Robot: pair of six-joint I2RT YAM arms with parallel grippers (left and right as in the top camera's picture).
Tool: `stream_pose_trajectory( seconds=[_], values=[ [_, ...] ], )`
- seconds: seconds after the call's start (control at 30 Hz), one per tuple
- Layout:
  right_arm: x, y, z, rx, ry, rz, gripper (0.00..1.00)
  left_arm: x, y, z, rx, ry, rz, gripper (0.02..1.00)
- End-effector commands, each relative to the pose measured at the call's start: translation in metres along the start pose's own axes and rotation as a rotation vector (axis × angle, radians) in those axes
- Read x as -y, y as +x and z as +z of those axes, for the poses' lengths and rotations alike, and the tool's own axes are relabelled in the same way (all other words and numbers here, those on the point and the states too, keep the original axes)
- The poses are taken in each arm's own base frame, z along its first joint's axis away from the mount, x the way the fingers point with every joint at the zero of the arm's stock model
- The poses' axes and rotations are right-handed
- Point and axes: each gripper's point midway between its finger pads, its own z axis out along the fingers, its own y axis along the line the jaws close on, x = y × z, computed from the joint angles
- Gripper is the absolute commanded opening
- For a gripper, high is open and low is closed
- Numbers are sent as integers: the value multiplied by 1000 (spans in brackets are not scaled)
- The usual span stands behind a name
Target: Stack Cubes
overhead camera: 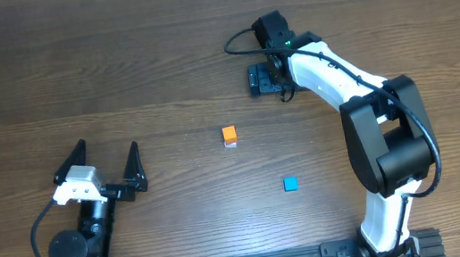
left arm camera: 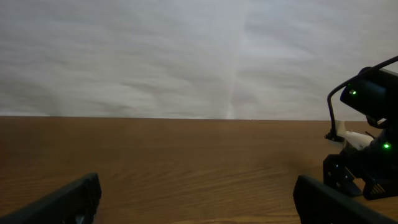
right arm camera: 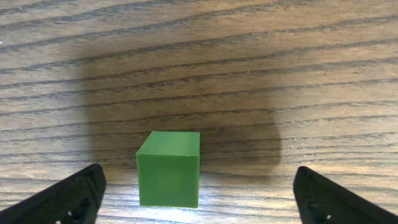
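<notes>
You are poising the right pincer [overhead camera: 265, 78], fingers apart, over the green cube [right arm camera: 169, 169] for pickup, likely needing to lower and clamp, the left pincer [overhead camera: 107, 149] sitting spread apart at lower left.

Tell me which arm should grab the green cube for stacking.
Right. The right tool is already at the green cube, which sits between its open fingers in the right wrist view. The left tool, also open, is far off near its own base.
</notes>
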Motion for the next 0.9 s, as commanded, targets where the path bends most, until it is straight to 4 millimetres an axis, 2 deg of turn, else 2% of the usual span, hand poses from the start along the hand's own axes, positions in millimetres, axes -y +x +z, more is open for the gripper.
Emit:
stream_pose_trajectory(
  seconds=[0.03,0.43,0.7,0.9],
  values=[
    [2,-8,1,16,17,19,897,-1,1,0,2,0,16,998],
    [-10,-6,6,25,14,-9,722,-1,1,0,2,0,16,998],
    [-14,-5,12,31,30,-35,680,-1,1,0,2,0,16,998],
    [-14,-6,13,36,35,-36,500,-1,1,0,2,0,16,998]
  ],
)
